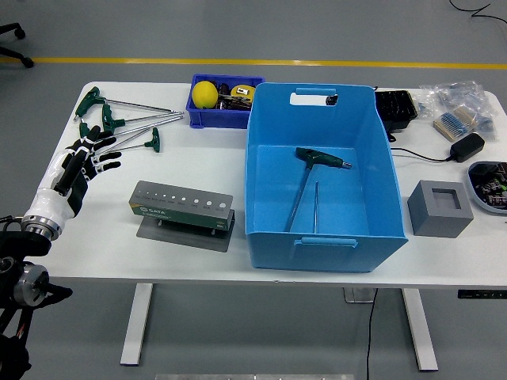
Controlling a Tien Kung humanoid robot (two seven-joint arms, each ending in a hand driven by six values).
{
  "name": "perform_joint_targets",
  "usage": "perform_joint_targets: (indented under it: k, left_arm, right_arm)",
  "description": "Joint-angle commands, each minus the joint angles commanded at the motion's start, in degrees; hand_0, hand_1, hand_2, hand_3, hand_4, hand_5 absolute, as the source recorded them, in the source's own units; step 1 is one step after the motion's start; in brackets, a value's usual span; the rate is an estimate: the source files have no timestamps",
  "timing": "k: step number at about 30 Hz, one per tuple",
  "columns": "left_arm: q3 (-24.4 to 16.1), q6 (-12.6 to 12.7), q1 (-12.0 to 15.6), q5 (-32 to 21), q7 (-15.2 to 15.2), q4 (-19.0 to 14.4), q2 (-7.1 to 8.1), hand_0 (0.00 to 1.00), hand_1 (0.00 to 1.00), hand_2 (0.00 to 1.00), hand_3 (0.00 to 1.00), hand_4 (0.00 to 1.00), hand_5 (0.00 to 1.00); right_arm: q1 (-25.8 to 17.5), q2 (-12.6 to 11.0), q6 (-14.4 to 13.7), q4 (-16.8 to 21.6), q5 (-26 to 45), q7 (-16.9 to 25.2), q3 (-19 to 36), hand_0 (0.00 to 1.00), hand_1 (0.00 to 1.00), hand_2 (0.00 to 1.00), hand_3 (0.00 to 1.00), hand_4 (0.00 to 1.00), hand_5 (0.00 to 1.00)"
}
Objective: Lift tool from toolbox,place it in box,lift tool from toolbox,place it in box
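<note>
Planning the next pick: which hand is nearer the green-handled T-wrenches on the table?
Left. The left hand, fingers spread, sits just below-left of the T-wrenches, not touching. The right hand is out of view.

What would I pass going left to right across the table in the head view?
Robot's left hand → green-handled T-wrenches → grey tool stand → big blue box holding two wrenches → grey block → dish of small parts at the right edge.
</note>
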Motion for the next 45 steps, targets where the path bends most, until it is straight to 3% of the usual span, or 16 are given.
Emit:
perform_joint_targets:
  k: [45]
  left_arm:
    - [-0.6, -1.4, -0.3, 1.6, 0.9, 0.7, -0.24, 0.61, 0.634, 0.717, 0.736, 0.886, 0.77]
  right_arm:
    - [0.5, -0.2, 0.0, 0.0, 0.0, 0.1, -0.2, 0.726, 0.698, 0.751, 0.589, 0.826, 0.725]
